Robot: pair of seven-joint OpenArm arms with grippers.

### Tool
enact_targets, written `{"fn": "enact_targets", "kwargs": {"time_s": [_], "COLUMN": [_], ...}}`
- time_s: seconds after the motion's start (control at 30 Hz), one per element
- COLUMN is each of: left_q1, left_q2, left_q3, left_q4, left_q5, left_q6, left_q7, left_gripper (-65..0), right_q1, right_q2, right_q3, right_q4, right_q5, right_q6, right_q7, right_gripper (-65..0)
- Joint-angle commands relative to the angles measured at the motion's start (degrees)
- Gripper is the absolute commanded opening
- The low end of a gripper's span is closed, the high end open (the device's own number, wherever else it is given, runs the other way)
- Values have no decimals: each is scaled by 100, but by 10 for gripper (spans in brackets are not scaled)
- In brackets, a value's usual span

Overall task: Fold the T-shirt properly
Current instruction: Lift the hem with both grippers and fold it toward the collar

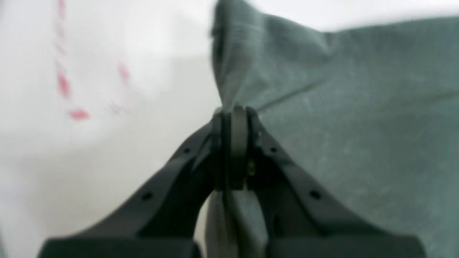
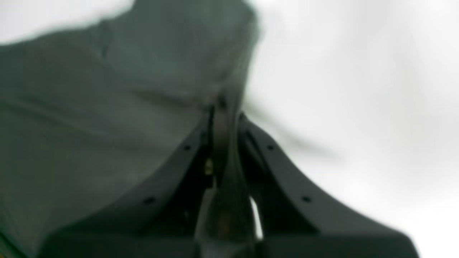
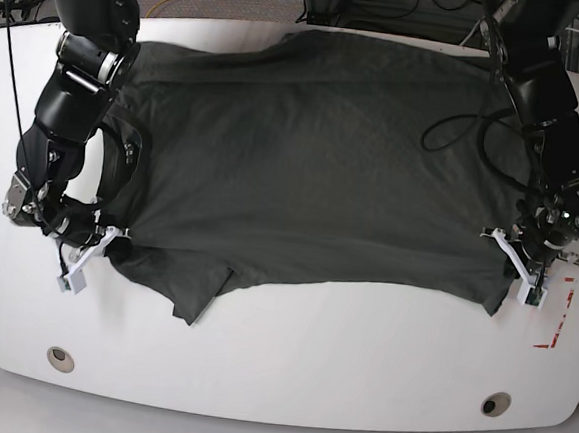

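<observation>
Soft, light, limp charcoal cloth of the T-shirt [image 3: 323,169], spread across the tabletop [image 3: 288,357], is being pinched at both near corners by the closed left gripper [image 1: 233,111] and right gripper [image 2: 223,107], sagging between.

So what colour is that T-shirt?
Plain dark charcoal grey T-shirt, with no pattern; it shows best in the base view.

Dark charcoal T-shirt [image 3: 313,168] lies spread wide, near hem rumpled.
</observation>
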Motion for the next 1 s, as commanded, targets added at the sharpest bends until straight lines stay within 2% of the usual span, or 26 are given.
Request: {"fn": "enact_targets", "kwargs": {"time_s": [0.0, 0.13, 0.37, 0.77, 0.97], "left_q1": [-389, -776, -1471, -3440, -3888], "left_q2": [-85, -85, -85, -182, -331], "left_q3": [-17, -17, -17, -17, -25], "left_q4": [326, 634, 1258, 1768, 1768], "left_q5": [-58, -58, -67, -40, -76], "left_q6": [20, 20, 20, 20, 20], "left_q7": [264, 563, 1170, 2225, 2489], "left_gripper": [-650, -650, -650, -650, -650], "right_q1": [427, 876, 1772, 3821, 4342], "right_q2": [168, 291, 581, 915, 1021], "right_q3": [10, -34, -693, -720, -728], "right_q4": [126, 117, 126, 126, 126], "right_q5": [80, 80, 132, 132, 132], "right_q6": [10, 10, 10, 10, 10], "right_q7": [-61, -184, -325, -1204, -1380], "right_gripper": [-650, -650, -650, -650, -650]}}
